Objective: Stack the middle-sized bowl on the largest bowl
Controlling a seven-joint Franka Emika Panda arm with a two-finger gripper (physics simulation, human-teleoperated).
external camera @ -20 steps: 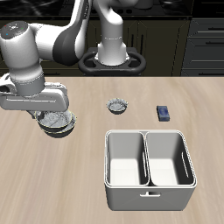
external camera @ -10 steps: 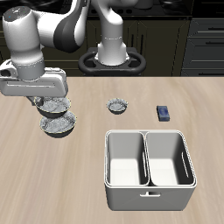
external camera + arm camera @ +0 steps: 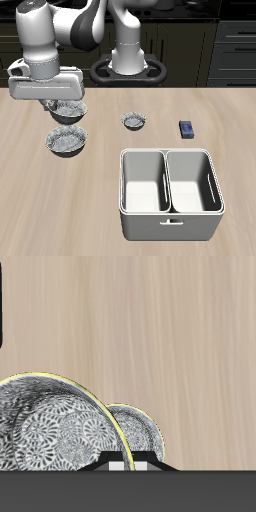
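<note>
Rising higher than half a second ago, the tool point(image 3: 52, 104) now carries the middle-sized bowl point(image 3: 68, 110) well clear of the desk point(image 3: 100, 190) and a little farther back. A second ago it was down low, right against the largest bowl point(image 3: 66, 142). The gap between the two bowls has opened. The lifted one hangs behind and above the other, and they no longer overlap in the exterior view.

The tool is pinching the middle-sized bowl by its rim, with the bowl hanging to one side of the fingers and roughly level. The largest bowl sits flat on the desk where it was in the earlier pictures.

In the wrist view the held bowl point(image 3: 50, 431) fills much of the picture. A second rim point(image 3: 138, 426) peeks out from behind it, and I cannot tell which bowl that belongs to.

The tiny bowl point(image 3: 134, 122), the small blue block point(image 3: 187, 129) and the white two-compartment bin point(image 3: 170, 155) have not moved. The bin stands nearest the desk's front edge.
</note>
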